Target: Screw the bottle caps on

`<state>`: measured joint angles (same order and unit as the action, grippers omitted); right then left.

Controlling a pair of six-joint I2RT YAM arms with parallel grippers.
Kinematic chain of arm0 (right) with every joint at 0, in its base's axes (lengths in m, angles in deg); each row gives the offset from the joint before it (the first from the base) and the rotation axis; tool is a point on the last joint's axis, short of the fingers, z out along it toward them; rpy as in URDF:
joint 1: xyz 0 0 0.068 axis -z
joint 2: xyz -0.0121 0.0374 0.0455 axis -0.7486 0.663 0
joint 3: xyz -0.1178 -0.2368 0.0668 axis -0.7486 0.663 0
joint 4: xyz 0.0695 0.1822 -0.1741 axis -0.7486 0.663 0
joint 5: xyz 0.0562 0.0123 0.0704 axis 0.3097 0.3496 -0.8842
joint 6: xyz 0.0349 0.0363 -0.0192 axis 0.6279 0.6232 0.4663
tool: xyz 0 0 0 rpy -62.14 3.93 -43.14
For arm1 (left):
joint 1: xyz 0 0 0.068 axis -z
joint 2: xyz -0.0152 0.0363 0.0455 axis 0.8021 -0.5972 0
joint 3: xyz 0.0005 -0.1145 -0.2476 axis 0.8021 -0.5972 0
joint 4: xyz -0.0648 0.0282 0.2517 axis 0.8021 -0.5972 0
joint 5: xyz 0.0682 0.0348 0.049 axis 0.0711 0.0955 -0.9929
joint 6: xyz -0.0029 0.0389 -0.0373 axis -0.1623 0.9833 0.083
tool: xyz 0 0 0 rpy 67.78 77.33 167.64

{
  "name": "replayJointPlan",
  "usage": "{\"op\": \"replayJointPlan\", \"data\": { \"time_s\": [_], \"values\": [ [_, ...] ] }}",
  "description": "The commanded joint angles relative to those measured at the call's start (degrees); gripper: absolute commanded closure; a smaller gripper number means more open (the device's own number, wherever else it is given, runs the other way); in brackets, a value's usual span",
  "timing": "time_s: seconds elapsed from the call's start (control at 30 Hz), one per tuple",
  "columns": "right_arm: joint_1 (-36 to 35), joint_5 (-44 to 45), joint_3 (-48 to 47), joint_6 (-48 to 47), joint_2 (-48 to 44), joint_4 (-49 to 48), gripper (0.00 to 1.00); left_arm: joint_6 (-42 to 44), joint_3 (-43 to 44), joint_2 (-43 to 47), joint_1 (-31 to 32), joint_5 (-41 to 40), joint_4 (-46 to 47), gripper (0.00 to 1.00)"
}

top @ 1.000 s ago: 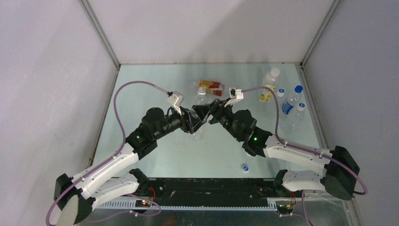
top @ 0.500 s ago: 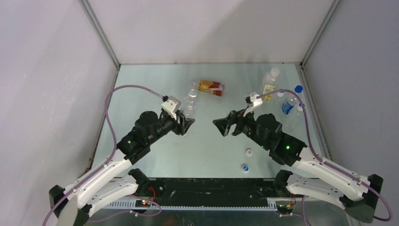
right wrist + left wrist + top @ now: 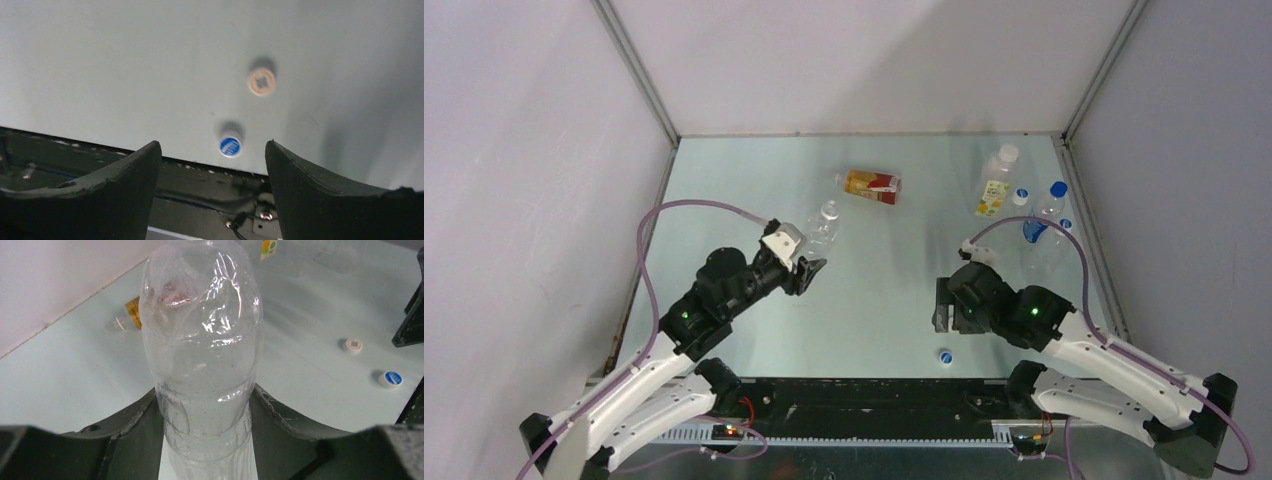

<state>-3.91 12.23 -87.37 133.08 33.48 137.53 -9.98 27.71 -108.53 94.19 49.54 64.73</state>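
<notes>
Picking up a cap looks like the step in hand. Blue cap (image 3: 230, 145) and white cap (image 3: 261, 81) lie loose on the table (image 3: 125, 60) by its near edge, apart from each other. Right gripper (image 3: 211, 147) hangs above them, fingers spread wide, empty.

Advice: centre on one cap, descend straight, pinch the rim squarely so it stays level for threading.

Left gripper (image 3: 205, 400) clamps the clear bottle (image 3: 202, 340) low on its body.

Unclear: bottle neck cut off in the left wrist view, so open mouth unconfirmed; upright or tilted, cannot tell. White cap hidden under the right arm from overhead.
</notes>
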Motion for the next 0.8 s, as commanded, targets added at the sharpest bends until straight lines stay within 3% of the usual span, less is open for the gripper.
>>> {"op": "replayJointPlan", "data": {
  "time_s": [0.0, 0.27, 0.57, 0.77],
  "values": [
    [-0.02, 2.46, 2.81, 9.15, 2.25, 8.45, 0.24, 5.30, -1.48, 1.69, -0.21, 2.15, 0.55, 0.48],
    [-3.04, 2.24, 8.35, 14.39, 7.26, 3.44, 0.36, 7.62, -5.67, 5.82, -0.24, 1.90, 4.36, 0.49],
    [-6.82, 1.81, 11.01, 16.00, 16.41, -3.13, 0.50, 7.56, -5.16, 3.77, -0.23, 3.04, 3.44, 0.50],
    [-7.74, 0.67, 11.36, 15.45, 19.68, -6.65, 0.53, 7.47, -5.19, 3.52, -0.17, 3.58, 3.37, 0.51]
  ]
}}
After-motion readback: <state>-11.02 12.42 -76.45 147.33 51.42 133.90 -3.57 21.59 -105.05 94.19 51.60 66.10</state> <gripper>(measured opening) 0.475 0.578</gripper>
